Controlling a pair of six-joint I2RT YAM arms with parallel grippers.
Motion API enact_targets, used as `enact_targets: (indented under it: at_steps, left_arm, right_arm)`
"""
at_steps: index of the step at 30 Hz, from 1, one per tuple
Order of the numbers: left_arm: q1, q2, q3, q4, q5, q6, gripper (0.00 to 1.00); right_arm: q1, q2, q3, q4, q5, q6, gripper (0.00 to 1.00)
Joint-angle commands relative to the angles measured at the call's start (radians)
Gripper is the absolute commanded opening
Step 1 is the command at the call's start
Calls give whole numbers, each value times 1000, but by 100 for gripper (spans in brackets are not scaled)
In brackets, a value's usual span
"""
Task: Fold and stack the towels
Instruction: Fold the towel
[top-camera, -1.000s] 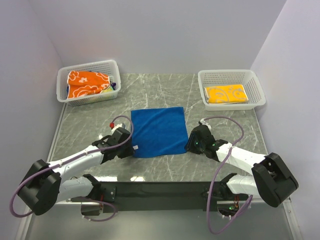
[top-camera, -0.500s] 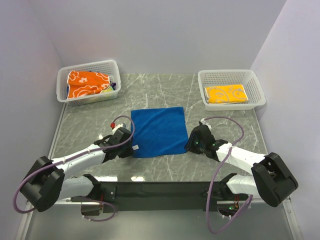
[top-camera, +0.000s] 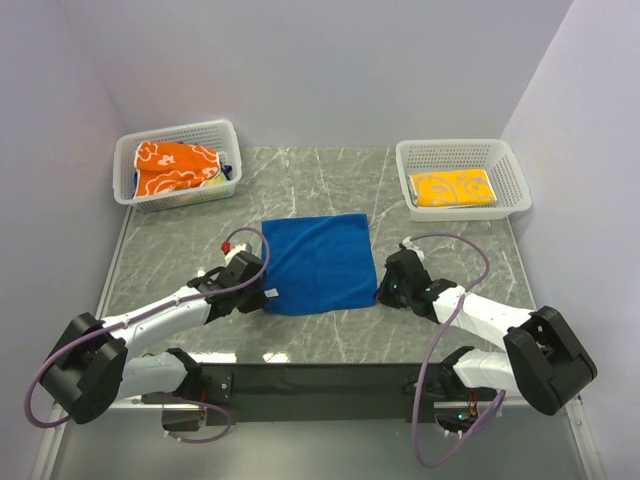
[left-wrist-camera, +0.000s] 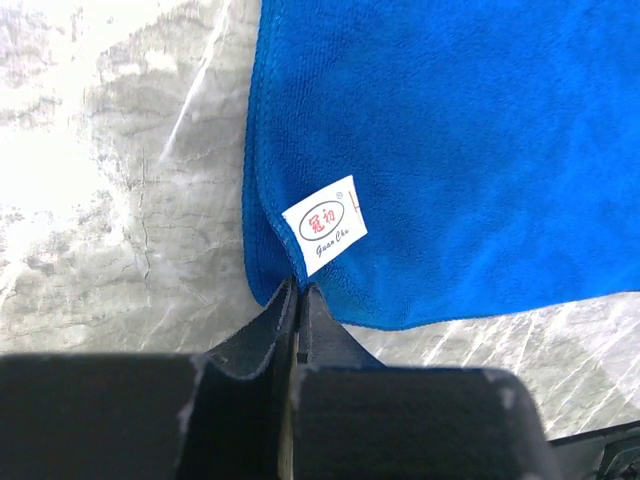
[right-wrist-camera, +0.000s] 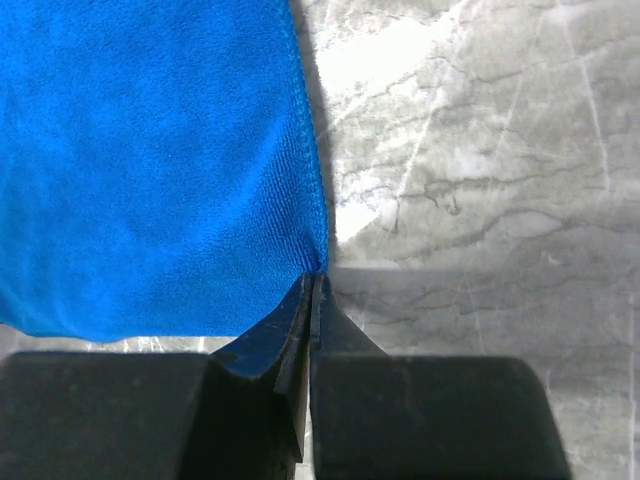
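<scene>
The royal blue towel (top-camera: 317, 262) lies spread flat mid-table. My left gripper (top-camera: 262, 290) is shut on its near left corner, beside the white label (left-wrist-camera: 325, 224); the blue towel fills the upper right of the left wrist view (left-wrist-camera: 450, 140). My right gripper (top-camera: 378, 292) is shut on the near right corner, pinching the blue towel's hem (right-wrist-camera: 318, 262); the blue towel also fills the upper left of the right wrist view (right-wrist-camera: 150, 170). An orange towel with white flowers (top-camera: 174, 167) lies crumpled in the left basket (top-camera: 178, 133). A folded yellow towel (top-camera: 454, 188) lies in the right basket (top-camera: 455, 149).
The two white mesh baskets stand at the table's far left and far right corners. Grey marble table (top-camera: 330, 185) shows around the towel. Purple cables loop off both arms. A black bar (top-camera: 330, 380) runs along the near edge.
Both grippers have closed at the blue towel's near corners. The towel's near edge has hardly shifted. The baskets have not moved.
</scene>
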Motion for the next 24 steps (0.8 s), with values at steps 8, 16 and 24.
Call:
enact_targets:
  at_steps: [8, 16, 24]
  left_arm:
    - [-5, -24, 76, -53, -70, 18, 1]
    - [24, 6, 174, -78, -99, 72, 1]
    - [249, 199, 537, -84, -60, 234, 1]
  right_arm:
    - [-6, -93, 47, -91, 83, -19, 0]
    - [-28, -91, 150, -116, 71, -60, 0]
    - [-124, 81, 524, -139, 61, -140, 0]
